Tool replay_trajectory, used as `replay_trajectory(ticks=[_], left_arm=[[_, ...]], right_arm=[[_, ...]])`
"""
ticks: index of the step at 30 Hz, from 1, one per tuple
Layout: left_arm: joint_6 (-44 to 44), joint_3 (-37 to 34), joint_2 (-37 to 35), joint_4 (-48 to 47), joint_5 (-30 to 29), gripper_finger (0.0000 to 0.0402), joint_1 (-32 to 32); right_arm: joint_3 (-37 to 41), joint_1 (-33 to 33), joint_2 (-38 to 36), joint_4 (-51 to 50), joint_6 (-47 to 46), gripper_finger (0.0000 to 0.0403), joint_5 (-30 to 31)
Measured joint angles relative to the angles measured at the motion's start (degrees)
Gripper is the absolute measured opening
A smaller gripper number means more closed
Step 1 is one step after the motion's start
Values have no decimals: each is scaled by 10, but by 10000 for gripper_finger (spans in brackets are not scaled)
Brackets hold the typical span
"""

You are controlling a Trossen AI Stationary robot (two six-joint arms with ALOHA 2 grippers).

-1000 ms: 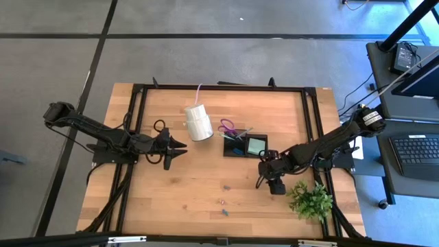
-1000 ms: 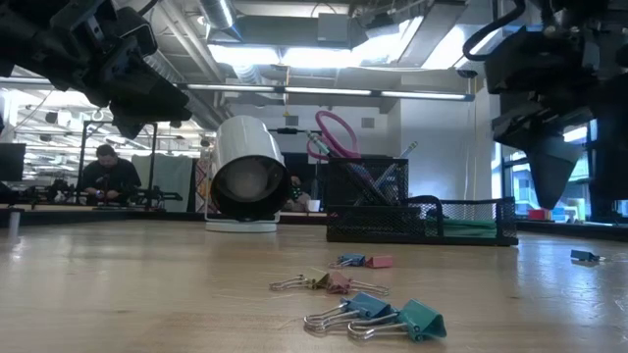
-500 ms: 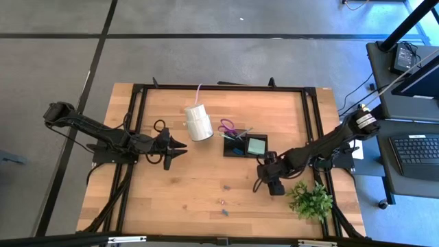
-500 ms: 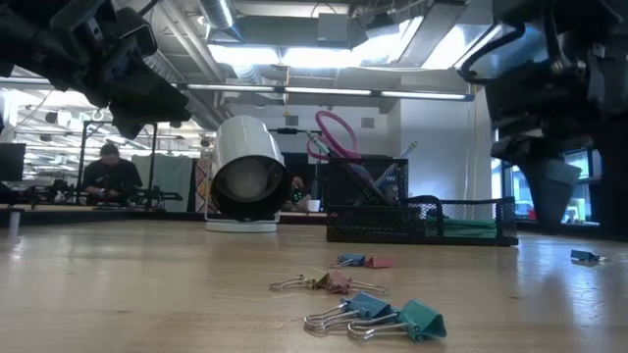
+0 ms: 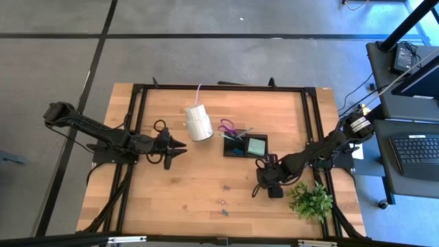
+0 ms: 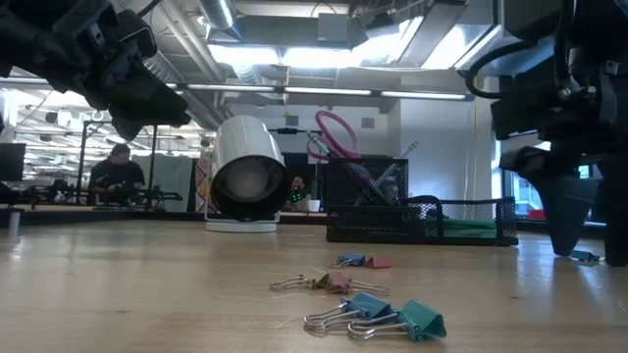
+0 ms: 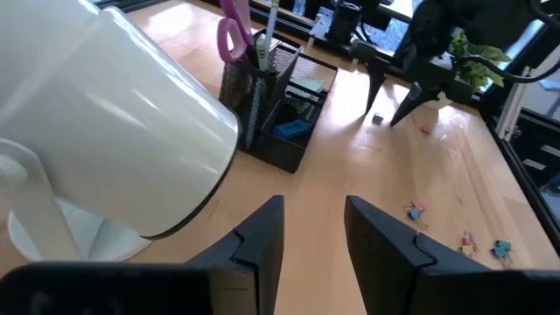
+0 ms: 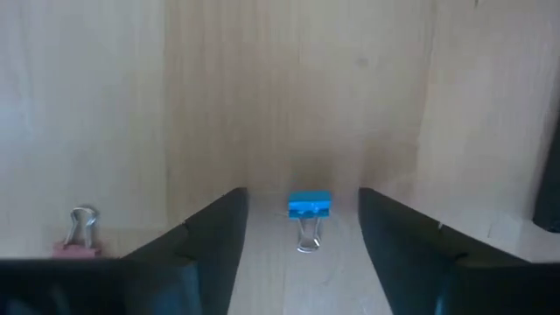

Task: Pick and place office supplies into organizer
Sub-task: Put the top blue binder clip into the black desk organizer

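Straddling blue clip [image 8: 309, 207] on table [image 5: 199, 185], my right jaws [image 8: 300, 229] apart | tiny, light, skittish: I'd pinch its body | left jaws [image 7: 313, 229] apart, waiting

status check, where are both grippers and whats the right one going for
Right gripper open, low over the table, straddling a blue binder clip. Left gripper open, waiting by the white roll. Organizer behind; nothing in the way.
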State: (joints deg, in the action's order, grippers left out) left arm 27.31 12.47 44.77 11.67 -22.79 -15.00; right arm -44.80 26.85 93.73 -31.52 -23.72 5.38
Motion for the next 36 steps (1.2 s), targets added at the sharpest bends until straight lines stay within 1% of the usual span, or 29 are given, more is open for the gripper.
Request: replay_trajectory(ticks=[8, 27, 31, 36], left_arm=[[0, 0, 0, -3, -13, 116, 0], [5, 0, 0, -3, -13, 116, 0], [5, 0, 0, -3, -13, 116, 0], [5, 0, 0, -4, -13, 116, 0]], right_arm=[[1, 0, 0, 2, -2, 161, 0], [2, 0, 1, 1, -1, 75, 3], [2, 0, 1, 1, -1, 62, 3], [2, 0, 1, -1, -16, 63, 3]])
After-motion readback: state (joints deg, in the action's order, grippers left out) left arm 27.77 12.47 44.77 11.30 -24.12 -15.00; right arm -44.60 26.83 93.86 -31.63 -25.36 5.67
